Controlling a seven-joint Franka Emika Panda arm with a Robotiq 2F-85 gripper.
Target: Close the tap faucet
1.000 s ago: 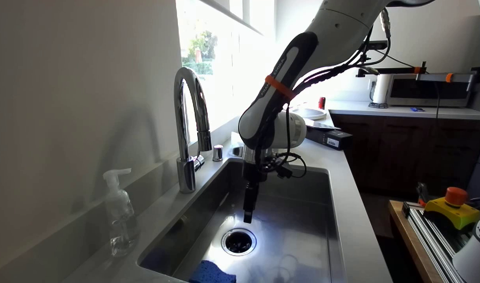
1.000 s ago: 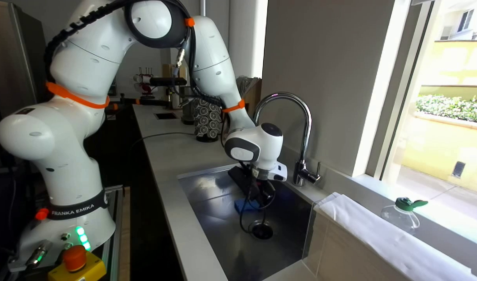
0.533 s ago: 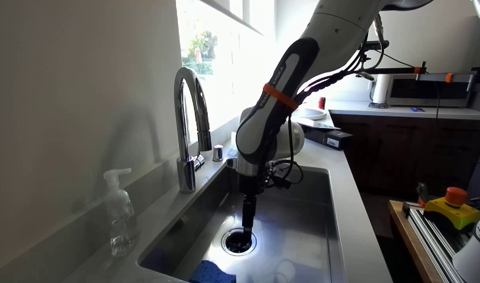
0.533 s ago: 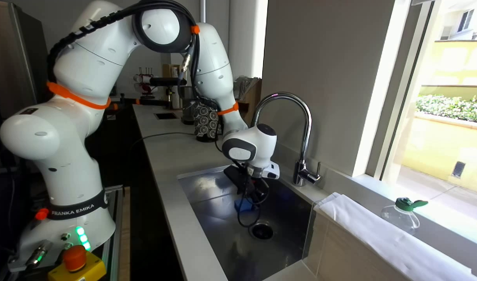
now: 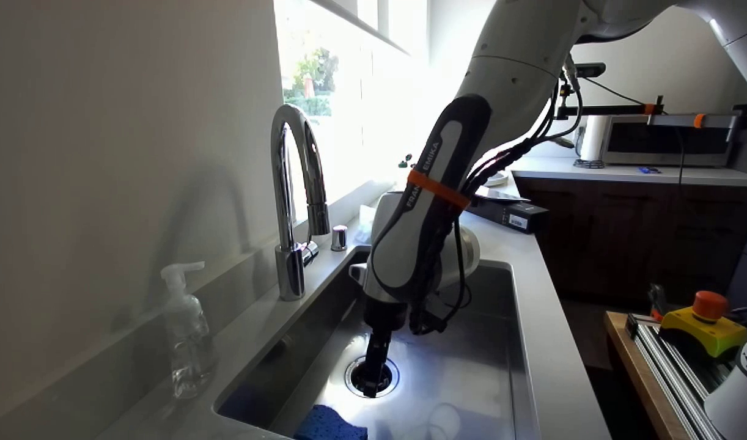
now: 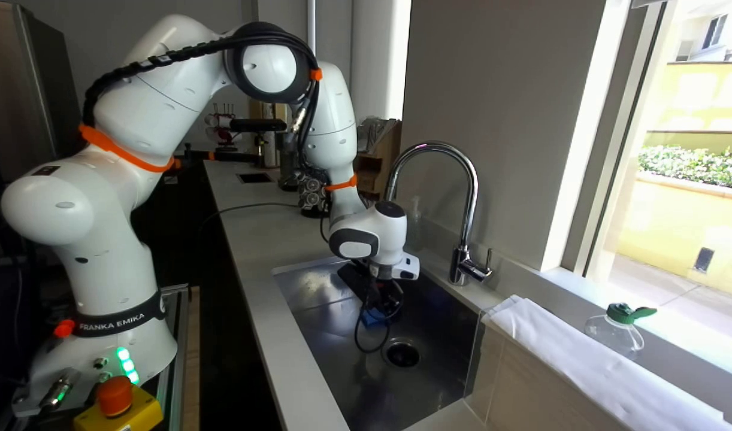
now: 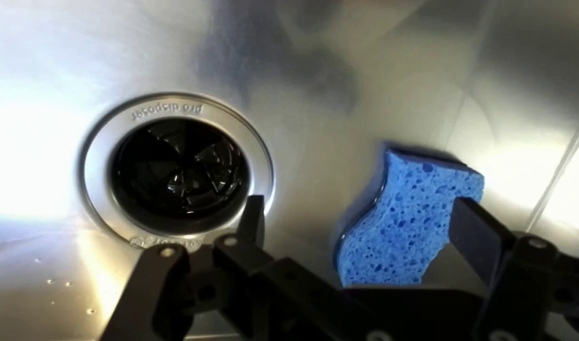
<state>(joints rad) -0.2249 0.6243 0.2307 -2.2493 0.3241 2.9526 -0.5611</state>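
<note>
The tall chrome tap faucet point(image 5: 290, 272) stands on the counter behind the sink and also shows in an exterior view point(image 6: 457, 266). Its side lever point(image 6: 489, 260) points up there. I see no water stream below the spout. My gripper point(image 7: 358, 213) is open with nothing held. It points down into the sink, its tip point(image 5: 371, 388) seen over the drain in an exterior view, apart from the faucet. In the wrist view a blue sponge point(image 7: 398, 222) lies on the sink floor, showing between the fingers. The faucet is out of the wrist view.
The steel sink point(image 5: 471, 348) has a drain point(image 7: 180, 170). A clear soap dispenser point(image 5: 190, 348) stands left of the faucet in an exterior view. A chrome knob point(image 5: 338, 238) is nearby. A white cloth point(image 6: 599, 359) and a green-capped bottle point(image 6: 617, 329) lie beyond the sink.
My gripper has moved lower in the sink and along it toward the sponge end, past the faucet. The faucet and its lever have not visibly moved.
</note>
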